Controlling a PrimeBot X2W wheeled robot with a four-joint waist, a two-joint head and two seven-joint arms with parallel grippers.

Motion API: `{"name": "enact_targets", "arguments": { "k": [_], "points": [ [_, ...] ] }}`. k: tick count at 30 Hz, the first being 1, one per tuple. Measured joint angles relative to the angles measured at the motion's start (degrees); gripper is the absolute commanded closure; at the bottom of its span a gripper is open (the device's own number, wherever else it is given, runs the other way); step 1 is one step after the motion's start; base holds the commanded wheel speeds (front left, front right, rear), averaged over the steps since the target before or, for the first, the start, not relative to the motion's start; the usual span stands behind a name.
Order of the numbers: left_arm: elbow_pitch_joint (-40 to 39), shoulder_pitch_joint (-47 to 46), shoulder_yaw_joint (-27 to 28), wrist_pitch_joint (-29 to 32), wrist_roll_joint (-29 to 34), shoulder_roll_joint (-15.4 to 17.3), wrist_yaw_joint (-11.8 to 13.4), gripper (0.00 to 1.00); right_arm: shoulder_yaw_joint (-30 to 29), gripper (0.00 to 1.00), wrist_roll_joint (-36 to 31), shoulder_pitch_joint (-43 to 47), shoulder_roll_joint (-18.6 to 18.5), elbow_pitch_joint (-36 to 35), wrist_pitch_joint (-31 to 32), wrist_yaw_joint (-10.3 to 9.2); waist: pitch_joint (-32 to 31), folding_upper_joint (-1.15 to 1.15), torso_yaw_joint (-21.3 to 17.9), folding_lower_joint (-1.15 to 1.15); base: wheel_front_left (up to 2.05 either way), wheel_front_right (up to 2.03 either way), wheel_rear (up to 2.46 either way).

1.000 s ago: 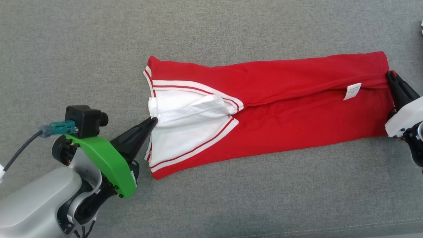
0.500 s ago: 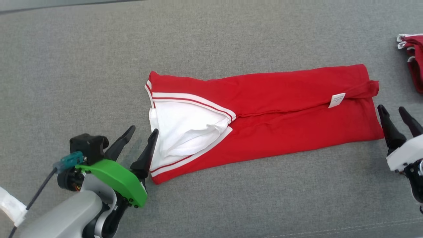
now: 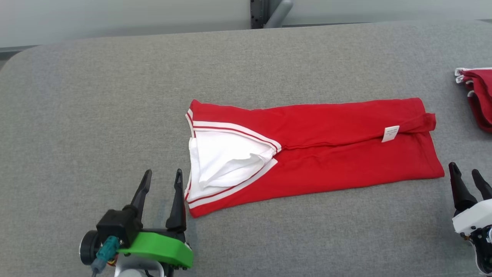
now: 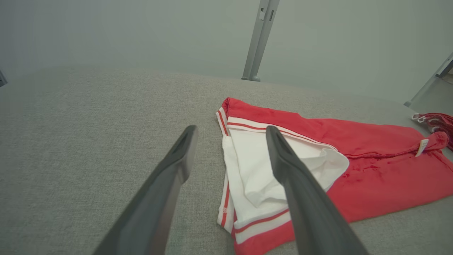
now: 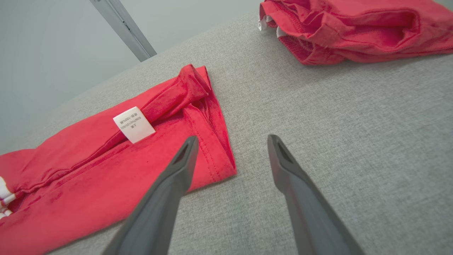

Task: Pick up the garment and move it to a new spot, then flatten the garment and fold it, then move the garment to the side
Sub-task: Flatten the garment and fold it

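Left tool (image 3: 163, 171) and right tool (image 3: 464, 168) gape just beside garment (image 3: 326, 154) ends.

Garment (image 3: 319, 154) lengthwise across the middle of the padded surface (image 3: 115, 96)

It lies flat, running left to right. The left gripper (image 3: 163, 172) sits just off its left end, on the near side, not touching. The right gripper (image 3: 464, 169) sits just beyond its near right corner. A second garment (image 3: 476, 92) lies apart at the far right, and a post (image 3: 269, 11) stands behind the far edge.
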Motion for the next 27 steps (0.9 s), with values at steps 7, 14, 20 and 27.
{"name": "enact_targets", "arguments": {
  "k": [7,14,20,27],
  "points": [
    [1.4,6.1,5.2,0.0,10.1,-7.3,-5.3,0.00,-4.5,0.00,-3.7,-1.7,1.9,5.8,-0.2,-0.01,-1.7,0.00,3.8,0.00,0.00,0.00,0.00],
    [3.5,7.7,7.8,0.0,15.3,-11.4,-9.6,0.00,-6.7,0.00,-8.8,-11.0,2.4,13.9,2.2,-0.01,-2.3,0.00,7.8,0.00,0.00,0.00,0.00],
    [5.3,7.7,8.9,0.0,18.4,-13.5,-12.8,0.00,-7.7,0.00,-13.1,-19.1,2.4,23.6,7.7,0.00,-1.3,0.00,9.9,0.00,0.00,0.00,0.00],
    [5.7,7.6,11.4,0.0,20.3,-15.0,-15.1,0.00,-8.8,0.00,-15.4,-20.6,3.5,29.8,10.0,0.00,0.2,0.00,11.1,0.00,0.00,0.00,0.00]
  ]
}}
